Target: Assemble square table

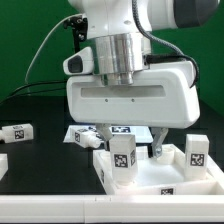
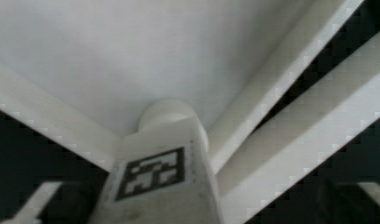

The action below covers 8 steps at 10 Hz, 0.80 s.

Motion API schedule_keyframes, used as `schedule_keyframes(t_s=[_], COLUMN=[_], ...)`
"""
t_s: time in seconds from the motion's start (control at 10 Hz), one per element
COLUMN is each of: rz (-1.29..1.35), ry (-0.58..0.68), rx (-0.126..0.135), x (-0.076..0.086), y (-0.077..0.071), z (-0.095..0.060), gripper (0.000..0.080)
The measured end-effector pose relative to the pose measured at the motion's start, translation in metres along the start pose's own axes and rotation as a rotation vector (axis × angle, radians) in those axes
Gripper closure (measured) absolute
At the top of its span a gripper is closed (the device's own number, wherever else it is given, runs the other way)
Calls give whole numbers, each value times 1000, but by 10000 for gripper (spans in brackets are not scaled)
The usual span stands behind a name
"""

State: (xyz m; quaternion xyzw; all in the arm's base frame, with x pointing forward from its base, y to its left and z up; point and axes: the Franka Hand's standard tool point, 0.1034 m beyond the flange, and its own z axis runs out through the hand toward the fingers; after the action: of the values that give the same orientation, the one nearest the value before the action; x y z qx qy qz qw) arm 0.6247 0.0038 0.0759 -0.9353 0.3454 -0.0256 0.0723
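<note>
Black tabletop (image 1: 40,105) before a green backdrop; cables (image 1: 45,50) trail behind the white arm (image 1: 120,40). The square table panel (image 1: 160,182) lies near, toward the exterior view's right, with its thick rim upward. Two legs stand upright in it, the corner leg (image 1: 122,156) at the left and a second leg (image 1: 196,150) at the right. Each carries a black-and-white square tag of blocky cells.

The tool (image 1: 130,146) hangs over the corner leg, its fingers spread wide on either side and apart from it. In the wrist view the tagged leg rises between them with dark gaps on both sides. The tool's broad housing leaves the panel's far part in view. Beyond it the marker board (image 1: 125,129) lies flat. A loose leg (image 1: 18,132) lies on its side, well apart on the left.
</note>
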Motion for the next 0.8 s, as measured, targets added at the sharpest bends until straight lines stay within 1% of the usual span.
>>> schedule_keyframes(t_s=[0.1, 0.2, 0.3, 0.4, 0.5, 0.6, 0.7, 0.8], rz=[1, 45, 160, 269, 456, 645, 819, 974], ry=[0, 0, 0, 3, -5, -19, -22, -27], rx=[0, -1, -4, -3, -11, -29, -18, 7], x=[0, 0, 1, 3, 0, -3, -2, 0], y=[0, 1, 3, 3, 4, 4, 3, 2], z=[0, 0, 1, 0, 1, 3, 3, 3], gripper=[374, 374, 510, 510, 510, 511, 511, 511])
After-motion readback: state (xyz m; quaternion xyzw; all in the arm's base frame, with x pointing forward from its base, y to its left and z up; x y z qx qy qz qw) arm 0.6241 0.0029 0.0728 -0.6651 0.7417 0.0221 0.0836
